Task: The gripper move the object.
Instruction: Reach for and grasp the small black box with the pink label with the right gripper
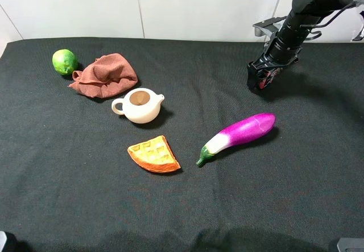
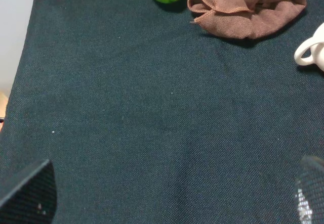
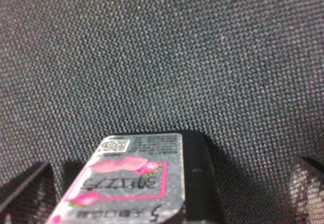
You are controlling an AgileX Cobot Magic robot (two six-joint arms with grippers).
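Observation:
The object, a small black tin (image 3: 136, 183) with pink, white and green graphics, lies on the black cloth between the jaws of my right gripper (image 3: 167, 196). The jaws stand wide apart. One fingertip (image 3: 25, 193) is close to the tin's side and the other (image 3: 309, 183) is apart from it. In the exterior high view the right gripper (image 1: 259, 77) is low over the cloth at the back right, and a bit of the tin (image 1: 267, 75) shows in it. My left gripper (image 2: 174, 198) is open and empty over bare cloth.
A purple eggplant (image 1: 240, 133) lies in front of the right gripper. A white teapot (image 1: 140, 105), a waffle wedge (image 1: 153, 154), a brown rag (image 1: 105, 74) and a green lime (image 1: 64, 61) lie to the left. The table's back edge runs behind the right arm.

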